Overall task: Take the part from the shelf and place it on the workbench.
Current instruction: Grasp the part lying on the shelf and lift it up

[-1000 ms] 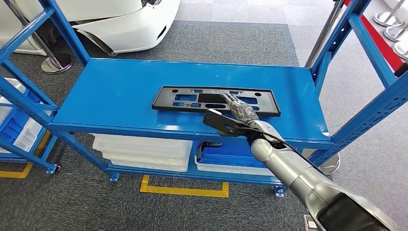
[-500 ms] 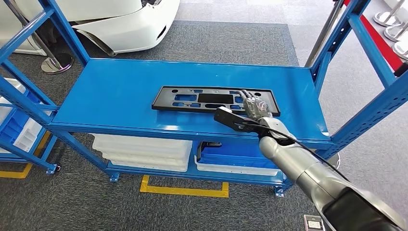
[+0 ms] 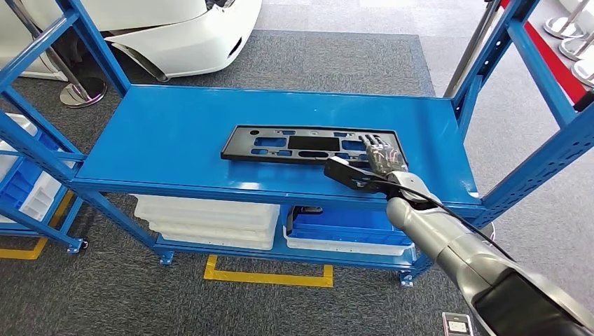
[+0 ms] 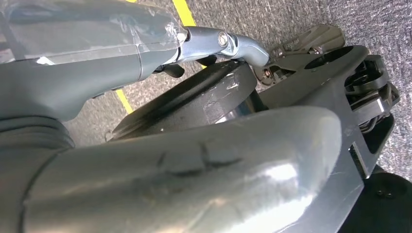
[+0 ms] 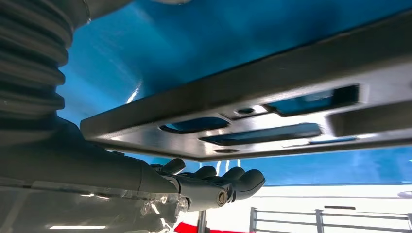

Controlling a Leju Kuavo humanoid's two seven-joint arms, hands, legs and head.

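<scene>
The part is a flat black rectangular frame with cut-outs, lying on the blue shelf deck. My right hand reaches over the front edge, its fingers laid flat across the part's right end and its wrist camera bracket sticking out to the left above the deck. In the right wrist view the part runs close by, and the dark fingertips sit beside its edge without gripping it. My left hand hangs over the floor, its fingers holding nothing.
Blue uprights stand at the shelf's corners, one at the right. White bins and a blue bin sit on the lower level. A white car body lies beyond. Yellow tape marks the carpet.
My right hand has slid to the right along the part, from near its middle to its right end. The part has not moved.
</scene>
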